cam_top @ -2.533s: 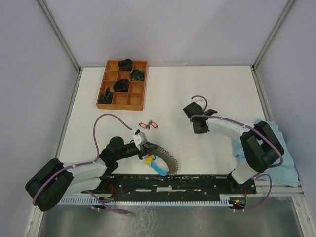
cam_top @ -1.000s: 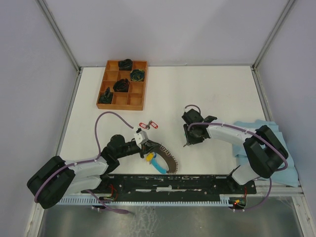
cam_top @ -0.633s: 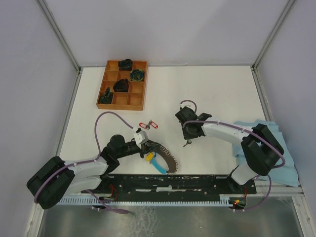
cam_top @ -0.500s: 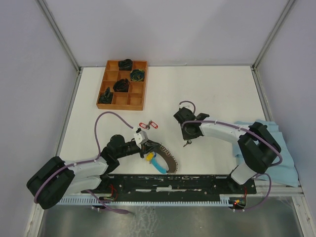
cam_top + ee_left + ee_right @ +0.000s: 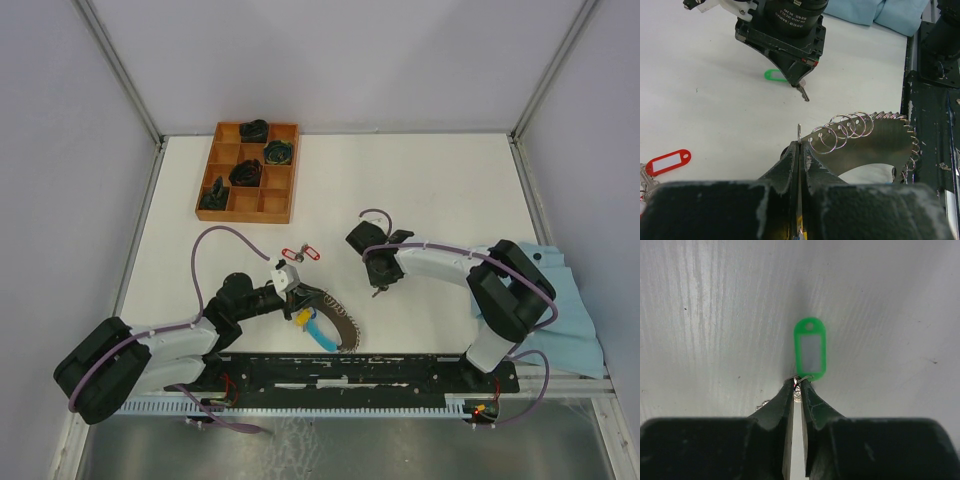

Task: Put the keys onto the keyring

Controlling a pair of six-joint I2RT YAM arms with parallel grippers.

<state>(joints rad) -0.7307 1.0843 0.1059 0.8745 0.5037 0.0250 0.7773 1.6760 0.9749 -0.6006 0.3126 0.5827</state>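
**Fig.** Right gripper [image 5: 796, 383], at desk centre, pinches the ring of the silver key with green oblong plastic tag [image 5: 810, 352], whose long axis runs straight ahead. Silver coiled keyring [image 5: 840, 132], clamped in left gripper [image 5: 799, 148], lies toward the middle of the desk's near edge.

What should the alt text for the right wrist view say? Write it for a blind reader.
The right gripper, its two black fingers nearly together, pinches the small silver metal ring at the near end of a green oblong plastic key tag. The tag lies flat on a white table, pointing away from the camera.
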